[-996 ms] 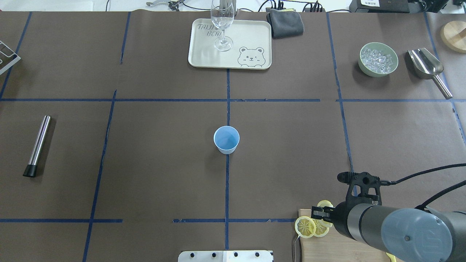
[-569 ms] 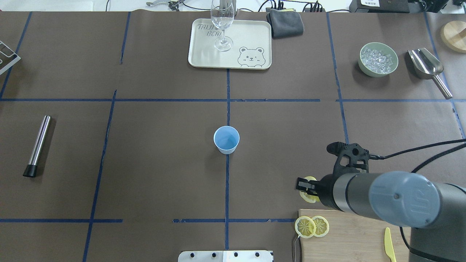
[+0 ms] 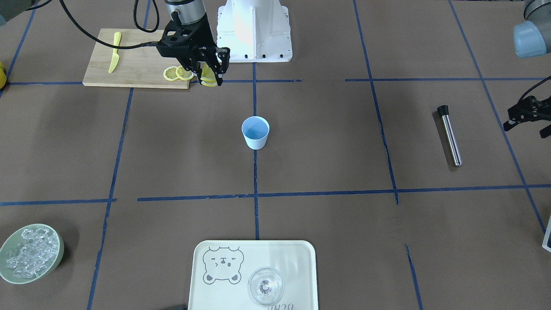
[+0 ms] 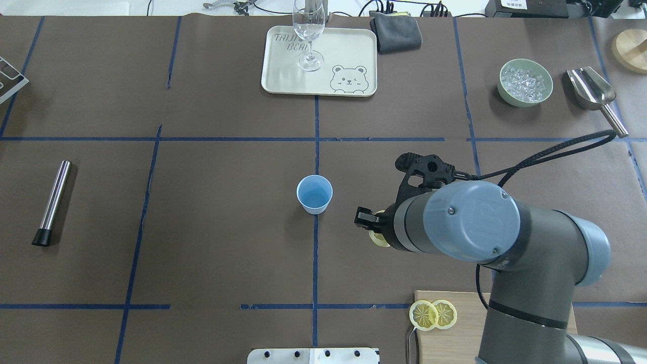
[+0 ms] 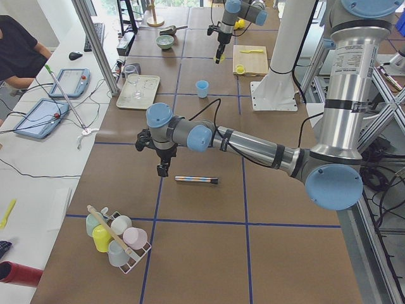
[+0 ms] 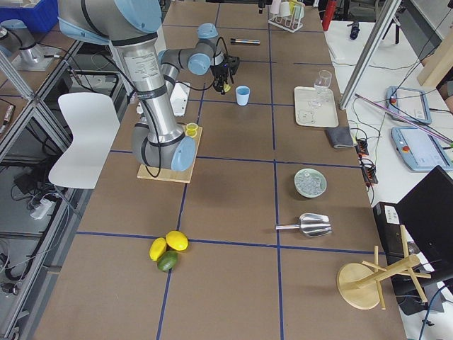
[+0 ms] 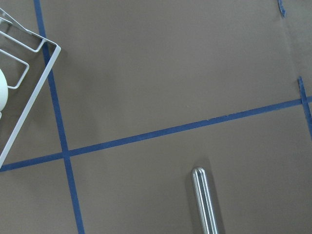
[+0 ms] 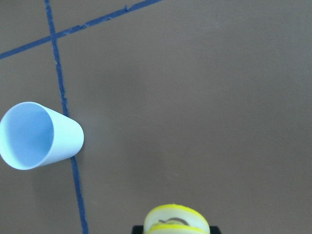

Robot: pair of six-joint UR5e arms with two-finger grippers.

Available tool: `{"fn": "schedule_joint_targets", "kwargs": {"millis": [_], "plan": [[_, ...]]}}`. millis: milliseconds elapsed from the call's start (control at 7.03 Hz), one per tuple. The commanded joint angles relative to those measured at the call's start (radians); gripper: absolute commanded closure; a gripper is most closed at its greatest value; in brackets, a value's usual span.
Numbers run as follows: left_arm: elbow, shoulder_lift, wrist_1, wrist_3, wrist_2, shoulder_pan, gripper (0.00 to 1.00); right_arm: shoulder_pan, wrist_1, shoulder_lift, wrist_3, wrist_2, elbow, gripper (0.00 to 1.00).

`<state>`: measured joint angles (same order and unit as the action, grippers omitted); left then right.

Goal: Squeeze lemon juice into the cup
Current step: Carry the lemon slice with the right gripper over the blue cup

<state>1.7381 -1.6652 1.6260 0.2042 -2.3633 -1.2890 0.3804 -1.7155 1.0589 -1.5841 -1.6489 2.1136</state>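
The light-blue cup (image 4: 314, 194) stands upright at the table's middle; it also shows in the front view (image 3: 255, 132) and the right wrist view (image 8: 36, 135). My right gripper (image 4: 368, 226) is shut on a yellow lemon slice (image 4: 377, 239), held above the table to the right of the cup and apart from it. The slice shows on edge in the right wrist view (image 8: 176, 219) and in the front view (image 3: 208, 78). Two more slices (image 4: 433, 314) lie on the cutting board. My left gripper (image 3: 526, 122) hovers open and empty at the table's far left.
A metal rod (image 4: 53, 202) lies at the left. A tray (image 4: 349, 50) with a clear glass (image 4: 309, 35) stands at the back, with a grey cloth (image 4: 397, 31) beside it. A bowl of ice (image 4: 524, 82) and a scoop (image 4: 591, 91) are back right. A yellow knife (image 3: 114, 58) lies on the cutting board (image 3: 133, 64).
My right gripper has lifted one lemon slice off the cutting board and carried it towards the back and left towards the cup. The other two slices stay on the board.
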Motion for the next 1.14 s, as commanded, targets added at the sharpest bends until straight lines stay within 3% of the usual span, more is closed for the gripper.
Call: {"fn": "schedule_joint_targets", "kwargs": {"millis": [0, 285, 711, 854, 996], "plan": [[-0.069, -0.036, 0.003, 0.096, 0.006, 0.091, 0.00, 0.011, -0.009, -0.088, 0.004, 0.000, -0.082, 0.47], [-0.127, -0.065, 0.011, 0.107, 0.007, 0.119, 0.00, 0.031, -0.006, -0.167, 0.025, 0.000, -0.159, 0.47], [-0.132, -0.064, 0.012, 0.107, 0.028, 0.119, 0.00, 0.081, 0.001, -0.270, 0.094, 0.000, -0.311, 0.48], [-0.137, -0.064, 0.014, 0.106, 0.042, 0.119, 0.00, 0.086, 0.042, -0.301, 0.099, 0.000, -0.387, 0.48], [-0.150, -0.065, 0.018, 0.107, 0.044, 0.122, 0.00, 0.084, 0.170, -0.306, 0.095, 0.001, -0.470, 0.48]]}}
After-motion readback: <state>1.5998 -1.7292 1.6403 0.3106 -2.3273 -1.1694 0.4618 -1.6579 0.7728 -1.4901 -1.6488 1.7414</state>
